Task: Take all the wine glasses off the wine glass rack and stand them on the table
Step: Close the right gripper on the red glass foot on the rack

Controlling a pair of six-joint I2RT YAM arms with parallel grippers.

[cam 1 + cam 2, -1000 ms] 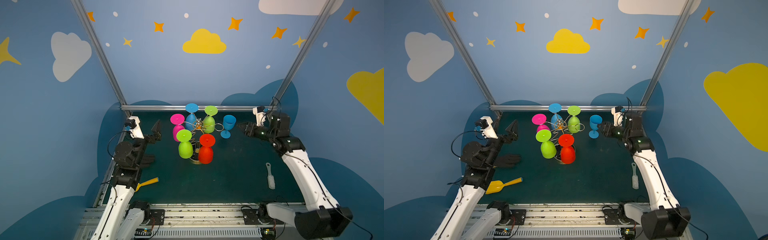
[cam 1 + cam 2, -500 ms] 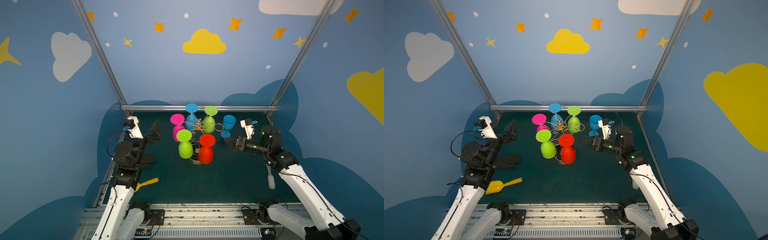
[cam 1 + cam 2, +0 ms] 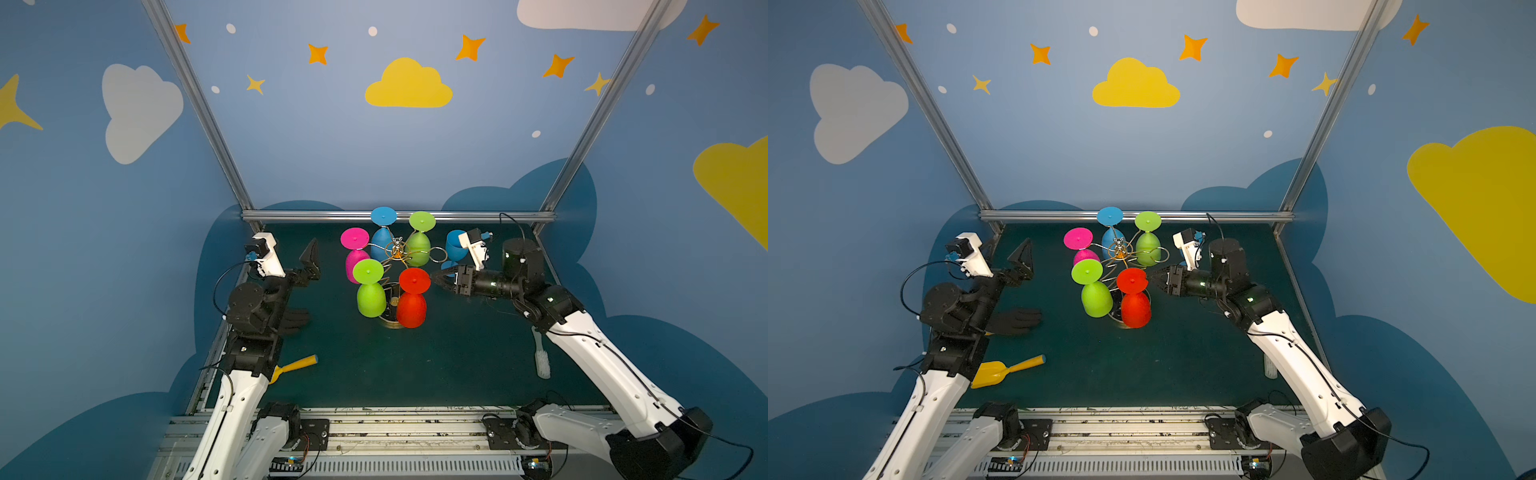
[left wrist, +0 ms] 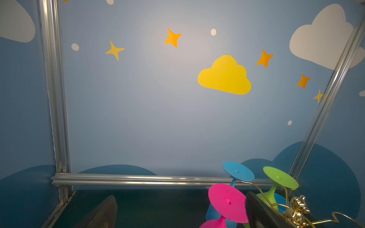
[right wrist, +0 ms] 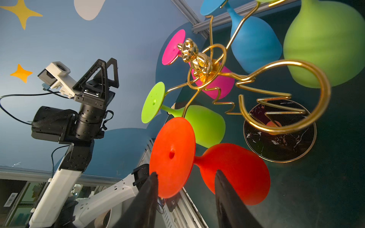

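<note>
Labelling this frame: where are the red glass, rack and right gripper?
red glass [image 3: 411,309]: in a top view, its bowl.
rack [image 5: 198,61]: right wrist view, its gold knob.
right gripper [image 3: 435,277]: in a top view, between its fingertips.

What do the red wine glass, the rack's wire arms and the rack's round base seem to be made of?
Red wine glass: probably plastic or silicone, matte and opaque, no glassy reflections.
Rack arms: polished gold-coloured metal wire, with bright highlights.
Round base: looks like glossy black marble or an imitation, white veins, gold rim.
</note>
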